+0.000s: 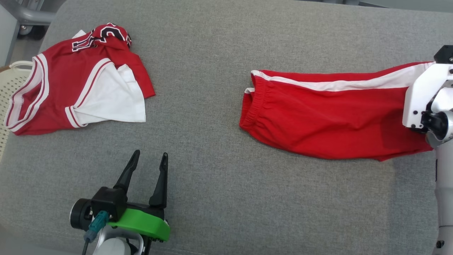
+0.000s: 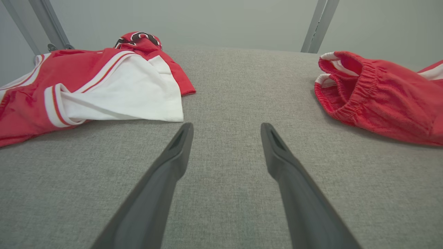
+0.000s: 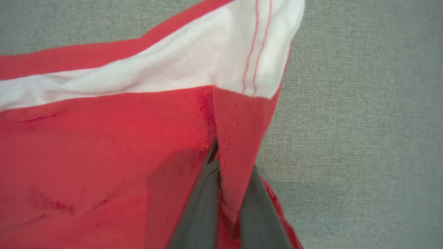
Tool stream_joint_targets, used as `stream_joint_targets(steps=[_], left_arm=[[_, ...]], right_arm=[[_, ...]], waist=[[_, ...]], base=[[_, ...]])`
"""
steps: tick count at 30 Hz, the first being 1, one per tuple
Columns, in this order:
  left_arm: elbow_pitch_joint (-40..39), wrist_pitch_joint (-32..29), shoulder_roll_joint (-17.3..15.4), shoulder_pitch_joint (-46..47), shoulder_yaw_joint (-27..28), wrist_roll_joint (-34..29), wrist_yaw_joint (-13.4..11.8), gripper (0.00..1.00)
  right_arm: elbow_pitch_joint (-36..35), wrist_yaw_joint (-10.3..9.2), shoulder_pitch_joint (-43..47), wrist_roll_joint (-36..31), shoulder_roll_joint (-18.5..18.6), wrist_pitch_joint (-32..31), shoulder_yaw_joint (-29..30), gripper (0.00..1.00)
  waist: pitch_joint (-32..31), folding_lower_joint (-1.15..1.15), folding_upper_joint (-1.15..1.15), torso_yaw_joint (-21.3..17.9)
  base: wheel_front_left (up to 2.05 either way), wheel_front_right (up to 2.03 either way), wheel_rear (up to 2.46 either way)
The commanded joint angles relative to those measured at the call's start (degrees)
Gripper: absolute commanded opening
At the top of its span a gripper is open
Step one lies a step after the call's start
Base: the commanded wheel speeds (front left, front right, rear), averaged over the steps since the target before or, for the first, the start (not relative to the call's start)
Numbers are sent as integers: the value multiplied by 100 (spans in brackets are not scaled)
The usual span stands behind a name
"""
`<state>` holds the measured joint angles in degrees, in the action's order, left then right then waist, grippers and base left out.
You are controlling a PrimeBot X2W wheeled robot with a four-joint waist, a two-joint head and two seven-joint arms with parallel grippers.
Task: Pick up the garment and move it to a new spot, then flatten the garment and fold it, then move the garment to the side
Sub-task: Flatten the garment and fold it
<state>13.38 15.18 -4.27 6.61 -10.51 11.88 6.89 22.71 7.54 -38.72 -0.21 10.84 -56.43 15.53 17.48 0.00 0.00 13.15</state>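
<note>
The garment, red shorts (image 1: pixel 318 120) with a white side stripe, lies stretched across the right half of the grey surface, waistband toward the middle. My right gripper (image 3: pixel 221 155) is shut on a raised fold of red cloth at the shorts' hem end, just below the white stripe. In the head view its white wrist (image 1: pixel 423 102) covers that end at the right edge, hiding the fingers. The left gripper (image 1: pixel 150 154) stands open over bare surface at the lower left, well apart from the shorts (image 2: pixel 380 100), with nothing between its fingers (image 2: pixel 173 162).
A red and white jersey (image 1: pixel 70 88) lies crumpled at the far left, ahead and left of my left gripper (image 2: pixel 226 126). A cream perforated basket (image 1: pixel 10 88) shows past the left edge. The grey padded surface (image 1: pixel 219 194) lies bare between the two garments.
</note>
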Motion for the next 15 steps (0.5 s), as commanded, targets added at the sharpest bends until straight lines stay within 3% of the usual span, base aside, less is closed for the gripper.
stream_joint_targets(steps=[1,5,15], left_arm=[[12,2,-1,-34,3,-35,15,100],[49,2,-6,-76,-8,-25,20,100],[87,3,28,-151,-42,37,39,100]], right_arm=[[-77,-10,74,-22,93,-34,3,0],[-337,-9,111,68,215,-198,-98,0],[-1130,-8,188,995,248,-814,-1191,0]], waist=[[-56,0,0,-2],[-162,0,0,6],[-406,0,0,254]], base=[[0,0,0],[0,0,0],[0,0,0]])
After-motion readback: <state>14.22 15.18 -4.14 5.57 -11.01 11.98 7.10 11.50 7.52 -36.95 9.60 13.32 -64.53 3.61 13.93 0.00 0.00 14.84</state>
